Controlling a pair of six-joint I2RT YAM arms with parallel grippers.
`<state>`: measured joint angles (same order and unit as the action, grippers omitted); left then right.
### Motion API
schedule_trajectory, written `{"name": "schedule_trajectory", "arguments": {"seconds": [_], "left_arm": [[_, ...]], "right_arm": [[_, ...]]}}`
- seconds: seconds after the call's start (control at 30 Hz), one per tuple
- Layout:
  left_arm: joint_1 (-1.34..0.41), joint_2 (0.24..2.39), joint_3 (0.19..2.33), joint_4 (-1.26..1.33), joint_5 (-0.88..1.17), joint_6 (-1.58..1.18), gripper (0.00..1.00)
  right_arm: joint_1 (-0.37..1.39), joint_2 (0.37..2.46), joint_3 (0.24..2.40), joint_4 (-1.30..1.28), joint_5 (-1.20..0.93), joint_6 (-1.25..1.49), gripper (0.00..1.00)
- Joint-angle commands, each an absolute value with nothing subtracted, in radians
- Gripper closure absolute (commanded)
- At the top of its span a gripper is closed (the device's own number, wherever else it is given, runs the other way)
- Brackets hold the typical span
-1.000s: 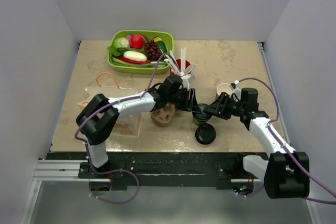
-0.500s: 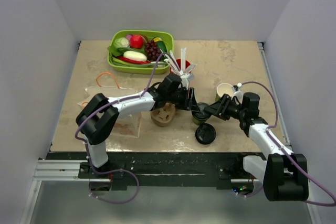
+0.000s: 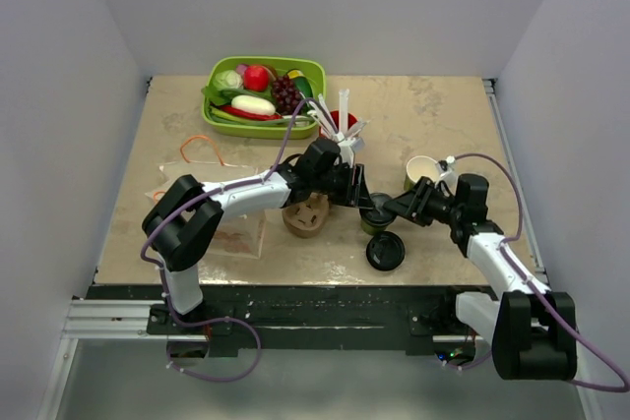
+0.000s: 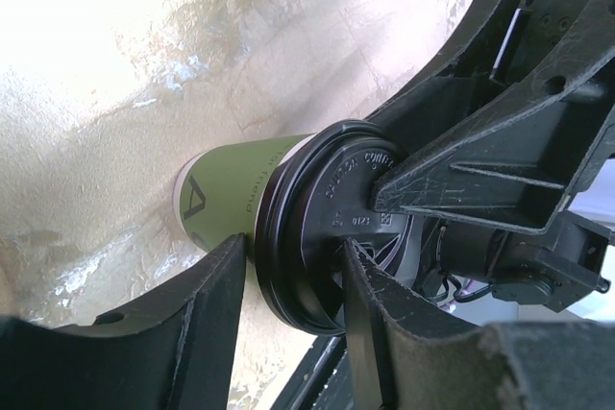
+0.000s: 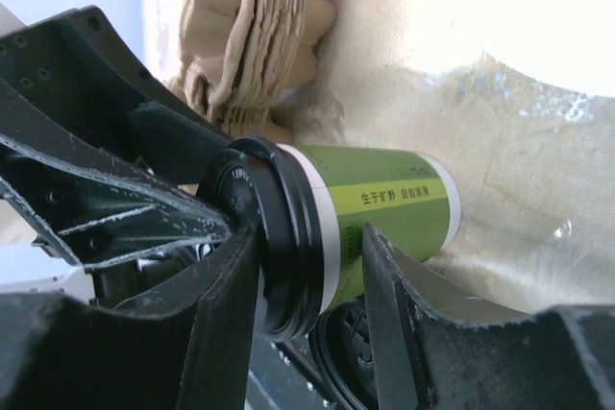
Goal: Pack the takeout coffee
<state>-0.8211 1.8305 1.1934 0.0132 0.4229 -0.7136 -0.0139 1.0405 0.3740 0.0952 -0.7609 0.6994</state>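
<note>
While both arms crowd one spot near the front of the beige tabletop [image 3: 443, 105], start nearest: a spare round black lid [image 3: 385, 251] lies loose. Just behind it stands the small green paper cup [image 5: 384, 199], upright and capped with its round black plastic lid [image 4: 317, 199]. The left gripper [image 4: 293, 247] is half closed, fingers pinching that lid's rim. The right gripper [image 5: 307, 237], jaws about as wide, clamps the cup's top from the opposite side.

That's the worry: two grips on one light cup. Pull apart and the lid could pop or the paper wall buckle; a finger clash could tip it onto the spare lid. The brown moulded cardboard cup carrier [image 3: 306, 215] sits just left, easily shoved.

Writing now: raised letters on the lid read "CAUTION CONTE…", the rest hidden. The cup's pale band carries East Asian characters I can't read with certainty. Farther back stands an open green paper cup [image 3: 421, 168], its print too blurred.
</note>
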Motion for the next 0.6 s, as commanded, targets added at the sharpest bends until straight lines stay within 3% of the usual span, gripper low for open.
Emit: {"name": "schedule_trajectory", "arguments": {"seconds": [0.0,0.07,0.1,0.13,0.2,0.27,0.37,0.57], "left_arm": [[-0.834,1.862,1.201,0.002,0.384,-0.675,0.69],[-0.833,1.862,1.207,0.002,0.383,-0.664,0.69],[-0.833,1.864,1.210,0.002,0.383,-0.663,0.69],[-0.834,1.864,1.213,0.002,0.383,-0.660,0.69],[-0.833,1.864,1.224,-0.037,0.377,-0.649,0.69],[-0.834,1.865,1.233,-0.051,0.370,-0.641,0.69],[-0.834,1.861,1.239,-0.069,0.356,-0.627,0.69],[-0.834,1.867,1.250,-0.075,0.362,-0.617,0.69]], "right_arm": [[0.002,1.025,0.498,-0.200,-0.797,0.573,1.00],[0.003,1.017,0.584,-0.306,-0.660,0.473,0.95],[0.003,1.002,0.603,-0.360,-0.625,0.462,0.89],[0.003,0.993,0.624,-0.368,-0.602,0.462,0.74],[0.003,0.956,0.633,-0.362,-0.612,0.475,0.64],[0.003,0.933,0.661,-0.370,-0.594,0.476,0.66],[0.003,0.905,0.724,-0.426,-0.502,0.474,0.80],[0.003,0.931,0.749,-0.492,-0.371,0.466,0.77]]}}
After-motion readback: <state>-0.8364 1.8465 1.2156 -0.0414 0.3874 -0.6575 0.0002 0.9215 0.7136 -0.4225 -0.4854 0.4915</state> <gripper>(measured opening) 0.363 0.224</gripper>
